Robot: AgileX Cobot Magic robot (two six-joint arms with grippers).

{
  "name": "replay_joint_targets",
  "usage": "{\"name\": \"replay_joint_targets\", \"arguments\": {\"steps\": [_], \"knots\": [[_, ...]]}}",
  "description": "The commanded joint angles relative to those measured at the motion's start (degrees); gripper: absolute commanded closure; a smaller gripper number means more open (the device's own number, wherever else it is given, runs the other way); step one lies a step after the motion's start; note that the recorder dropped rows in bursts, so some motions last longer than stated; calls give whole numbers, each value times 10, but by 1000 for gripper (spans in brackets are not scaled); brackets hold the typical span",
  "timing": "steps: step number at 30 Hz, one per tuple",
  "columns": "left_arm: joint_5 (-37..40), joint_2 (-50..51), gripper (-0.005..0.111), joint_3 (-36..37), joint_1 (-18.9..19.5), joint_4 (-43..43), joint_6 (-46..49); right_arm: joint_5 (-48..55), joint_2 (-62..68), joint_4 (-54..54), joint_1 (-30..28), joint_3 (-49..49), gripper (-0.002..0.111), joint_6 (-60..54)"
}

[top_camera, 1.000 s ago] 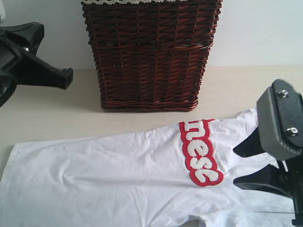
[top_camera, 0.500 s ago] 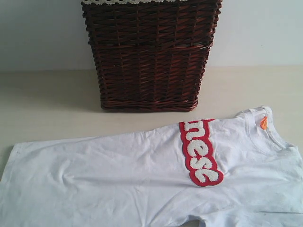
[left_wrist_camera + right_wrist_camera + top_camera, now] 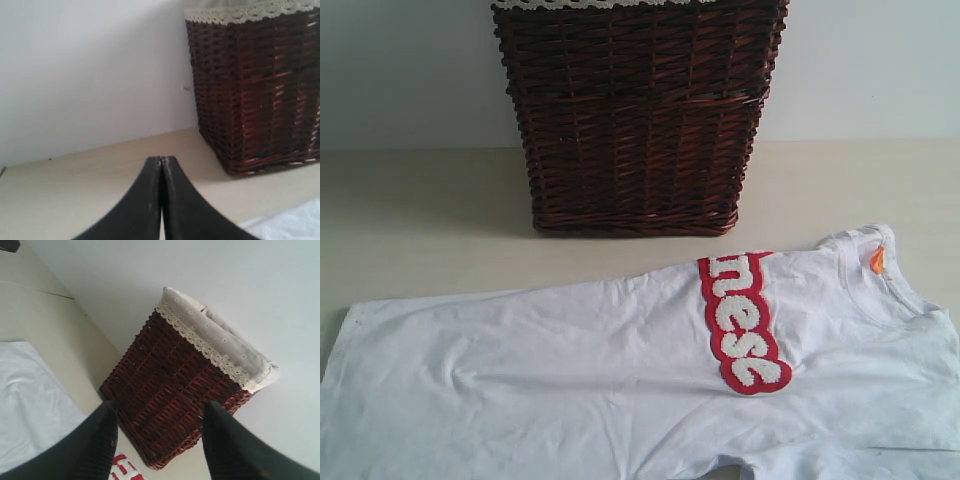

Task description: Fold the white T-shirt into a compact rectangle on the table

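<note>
The white T-shirt (image 3: 570, 370) lies spread flat on the pale beige table (image 3: 420, 220), its red chest band (image 3: 740, 320) with fuzzy white letters to the right of the middle and the orange neck tag (image 3: 877, 260) at the collar on the right. Neither gripper shows in the exterior view. In the left wrist view my left gripper (image 3: 161, 160) is shut with nothing in it, raised over bare table, a shirt corner (image 3: 295, 222) off to its side. My right gripper (image 3: 160, 407) hangs open and empty well above the shirt (image 3: 30, 400) and a bit of the red band (image 3: 125, 470).
A dark brown wicker basket (image 3: 635, 120) with a grey lace-trimmed liner (image 3: 220, 347) stands at the back of the table against a white wall (image 3: 410, 70). Bare tabletop lies left and right of the basket.
Both arms, seen at the left and right edges a second ago, have drawn out of the exterior view. The collar and orange tag are uncovered. The shirt has not moved.
</note>
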Motion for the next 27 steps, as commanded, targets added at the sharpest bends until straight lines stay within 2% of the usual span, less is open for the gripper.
{"name": "replay_joint_targets", "arguments": {"steps": [1, 5, 23, 25, 27], "knots": [[-38, -4, 107, 36, 3, -9, -5, 30, -4, -4, 2, -2, 58, 15], [-70, -4, 107, 41, 3, -9, -5, 29, -4, -4, 2, -2, 58, 42], [-48, -15, 107, 44, 4, -6, -5, 24, -4, -4, 2, -2, 58, 42], [-34, -44, 107, 50, 28, -6, -5, 23, -4, -4, 2, -2, 58, 42], [-1, -81, 107, 54, 77, -6, -5, 17, -4, -8, 2, -2, 58, 42]]}}
